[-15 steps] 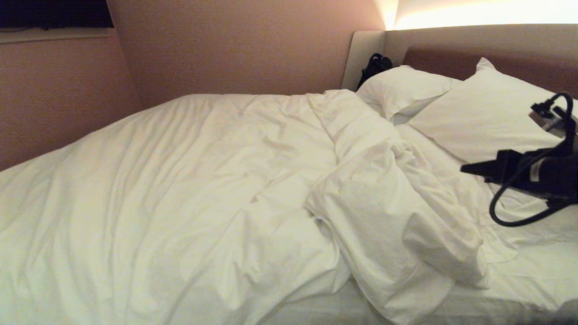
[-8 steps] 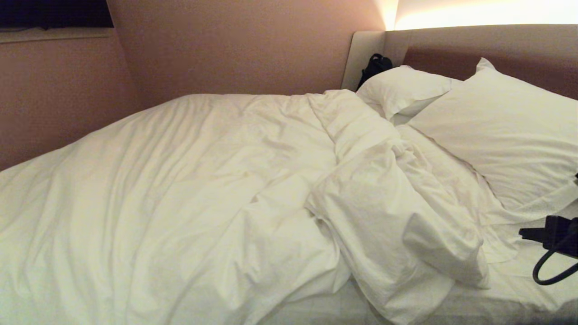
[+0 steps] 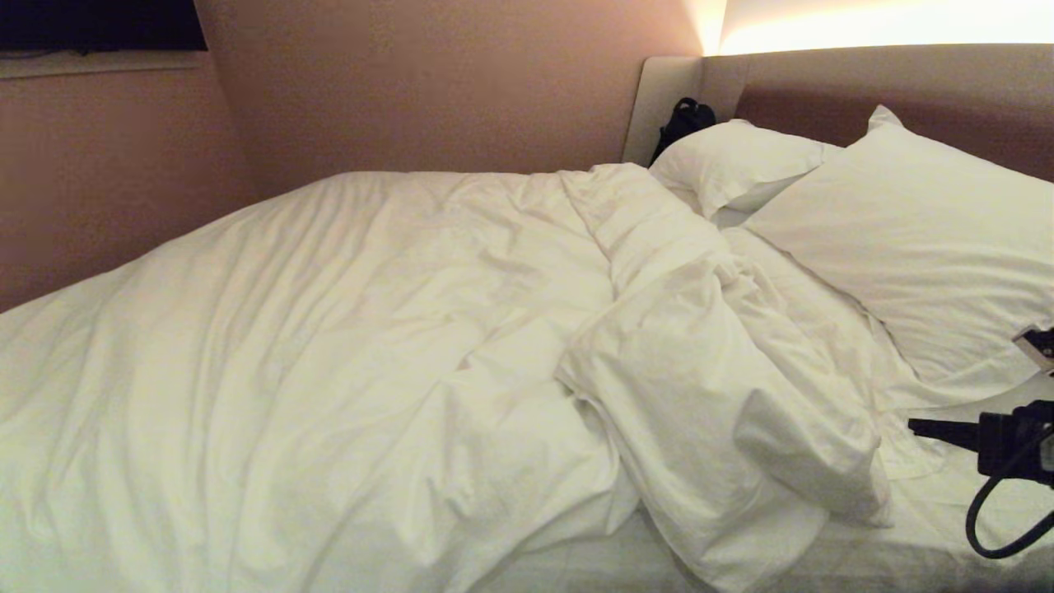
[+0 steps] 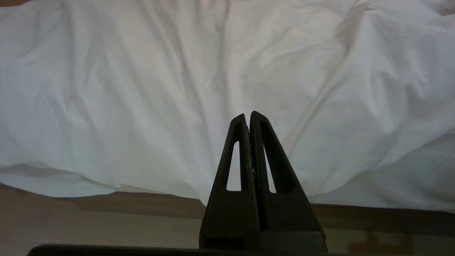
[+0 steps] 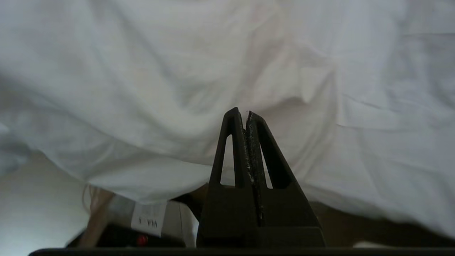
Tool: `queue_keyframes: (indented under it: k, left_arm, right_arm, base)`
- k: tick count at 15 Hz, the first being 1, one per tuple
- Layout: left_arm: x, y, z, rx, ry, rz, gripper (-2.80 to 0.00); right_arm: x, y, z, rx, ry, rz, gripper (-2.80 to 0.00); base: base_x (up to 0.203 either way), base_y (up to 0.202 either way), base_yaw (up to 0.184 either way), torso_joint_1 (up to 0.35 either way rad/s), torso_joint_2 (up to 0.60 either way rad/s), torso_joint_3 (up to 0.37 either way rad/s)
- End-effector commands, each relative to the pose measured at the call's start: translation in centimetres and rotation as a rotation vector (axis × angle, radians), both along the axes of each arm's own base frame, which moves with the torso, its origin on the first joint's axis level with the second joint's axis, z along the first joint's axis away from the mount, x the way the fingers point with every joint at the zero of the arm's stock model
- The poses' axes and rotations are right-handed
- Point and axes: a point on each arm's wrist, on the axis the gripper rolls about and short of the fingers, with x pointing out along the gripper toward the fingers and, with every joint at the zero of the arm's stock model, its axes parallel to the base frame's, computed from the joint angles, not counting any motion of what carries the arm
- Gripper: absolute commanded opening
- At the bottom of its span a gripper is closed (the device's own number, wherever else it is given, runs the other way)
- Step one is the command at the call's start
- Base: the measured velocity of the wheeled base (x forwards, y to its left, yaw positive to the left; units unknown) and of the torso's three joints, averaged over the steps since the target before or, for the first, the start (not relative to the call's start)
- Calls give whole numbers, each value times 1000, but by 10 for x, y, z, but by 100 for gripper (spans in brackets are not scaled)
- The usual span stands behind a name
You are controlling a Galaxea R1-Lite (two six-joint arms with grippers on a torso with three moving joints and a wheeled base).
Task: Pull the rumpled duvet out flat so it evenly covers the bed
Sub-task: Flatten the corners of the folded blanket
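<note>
The duvet [image 3: 346, 354] lies across the bed [image 3: 922, 502], spread over its left and middle part, with long creases running from the near side up toward the far wall; that is across its long axis as far as the head view shows it. Toward the right its top edge is bunched and folded back into a thick rumpled ridge [image 3: 708, 387] that runs from near the pillows down to the near side, leaving bare sheet to its right. Two white pillows [image 3: 906, 239] lean against the headboard, with a small black object [image 3: 682, 119] tucked in the corner beyond them. At the far right edge of the head view the right gripper [image 3: 926, 427] hangs over the bare sheet, pointing left toward the ridge, fingers [image 5: 245, 142] pressed together and holding nothing. The left gripper [image 4: 247, 115] shows only in its own wrist view, facing the duvet's hanging side, fingers together and empty. A white label [image 5: 148, 222] shows in the right wrist view; its writing cannot be read.
</note>
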Motion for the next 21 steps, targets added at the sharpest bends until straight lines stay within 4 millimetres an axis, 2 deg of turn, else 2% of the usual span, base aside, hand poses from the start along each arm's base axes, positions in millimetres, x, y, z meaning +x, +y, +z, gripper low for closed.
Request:
queue_keyframes:
  k: [1,3,4,9,17,21]
  left_arm:
    - [0,0,0,1,0,1,-280]
    - [0,0,0,0,1,1,-280]
    - [0,0,0,-1,0,1,-280]
    - [0,0,0,-1,0,1,-280]
    - [0,0,0,-1,0,1,-280]
    - [0,0,0,0,1,1,-280]
  right_arm:
    - [14,-6,-16,-1,15,60,-280]
    - [24,-11,-27,-9,9,60,-280]
    - [27,-13,-33,-5,21,61,0]
    - [33,-20,-44,-8,25,77,0]
    - [39,-40,-77,-59,-20,260,0]
    - [29,-51,-68,-50,-74,244,0]
  base:
    - [0,0,0,0,0,0]
    - [0,0,0,0,0,0]
    - [0,0,0,0,0,0]
    - [0,0,0,0,0,0]
    - [0,0,0,0,0,0]
    - [0,0,0,0,0,0]
